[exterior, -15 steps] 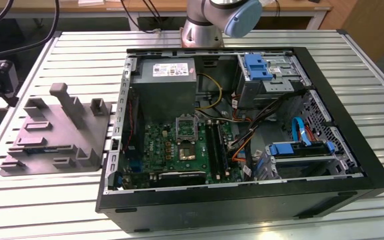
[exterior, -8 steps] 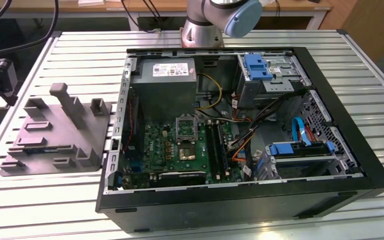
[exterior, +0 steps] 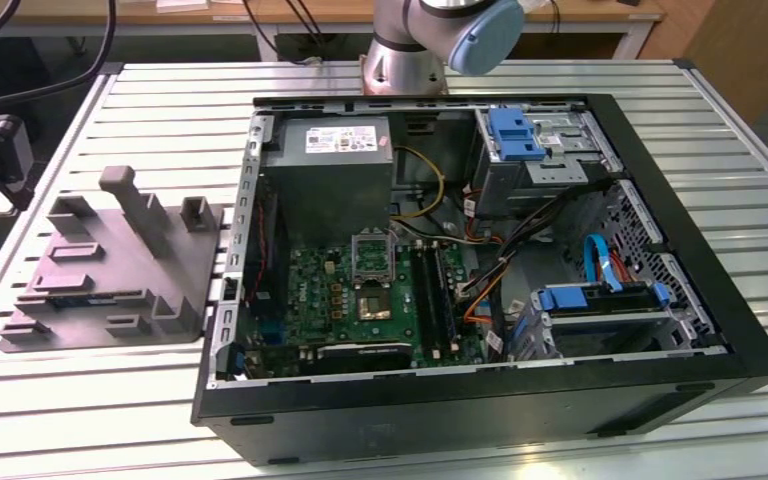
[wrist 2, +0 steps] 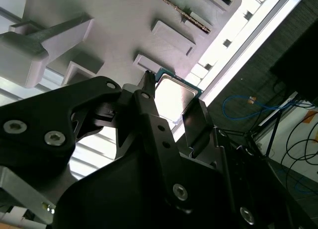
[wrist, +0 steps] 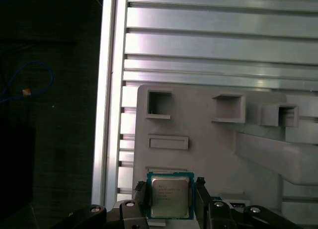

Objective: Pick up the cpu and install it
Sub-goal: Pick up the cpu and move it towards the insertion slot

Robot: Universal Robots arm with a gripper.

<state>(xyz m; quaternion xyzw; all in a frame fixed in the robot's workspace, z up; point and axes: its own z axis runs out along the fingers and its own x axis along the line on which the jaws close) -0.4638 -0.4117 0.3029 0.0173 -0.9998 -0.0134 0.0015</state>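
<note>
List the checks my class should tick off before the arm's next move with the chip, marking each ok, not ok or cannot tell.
1. Chip sits between the fingers of the pincer: ok.
2. Fingers press on two opposite chip edges, seen in both wrist views: ok.
3. Chip lifted clear of the grey fixture: cannot tell.
4. Chip level in the pincer: cannot tell.
5. No cable lies across the socket in the computer case: ok.

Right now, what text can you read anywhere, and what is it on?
Print on the cpu, held between the fingers: too faint to read.
The white label on the grey box in the computer case: too small to read.
No other text is legible.
</note>
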